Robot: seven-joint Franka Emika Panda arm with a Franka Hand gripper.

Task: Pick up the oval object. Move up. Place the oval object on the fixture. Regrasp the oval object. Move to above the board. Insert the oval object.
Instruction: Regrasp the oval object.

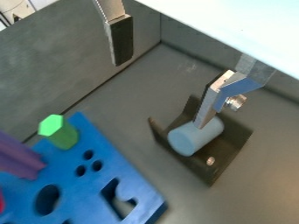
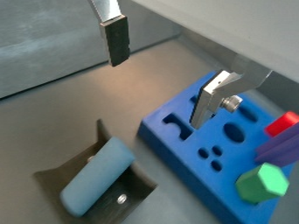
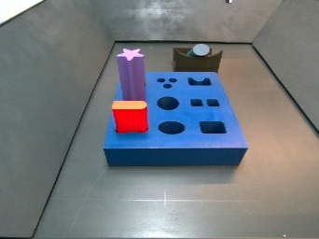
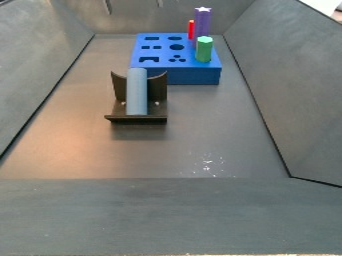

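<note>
The grey-blue oval object [image 1: 195, 136] lies on its side in the notch of the dark fixture [image 1: 229, 150]. It shows in both wrist views [image 2: 100, 177] and both side views [image 3: 200, 51] [image 4: 136, 88], with nothing gripping it. The fixture [image 4: 134, 118] stands on the floor beside the blue board [image 1: 84, 179] [image 2: 187, 133] [image 3: 174, 140] [image 4: 167, 58]. My gripper [image 1: 170, 70] [image 2: 163, 70] is open and empty, high above the floor. One finger [image 1: 218, 98] hangs over the fixture. The gripper is out of both side views but for its fingertips at the top edge.
On the board stand a purple star-topped peg [image 3: 131, 70] [image 4: 203, 22], a red block [image 3: 130, 117] [image 2: 281, 122] and a green hexagonal peg [image 1: 56, 129] [image 4: 205, 48]. Grey walls enclose the floor on all sides.
</note>
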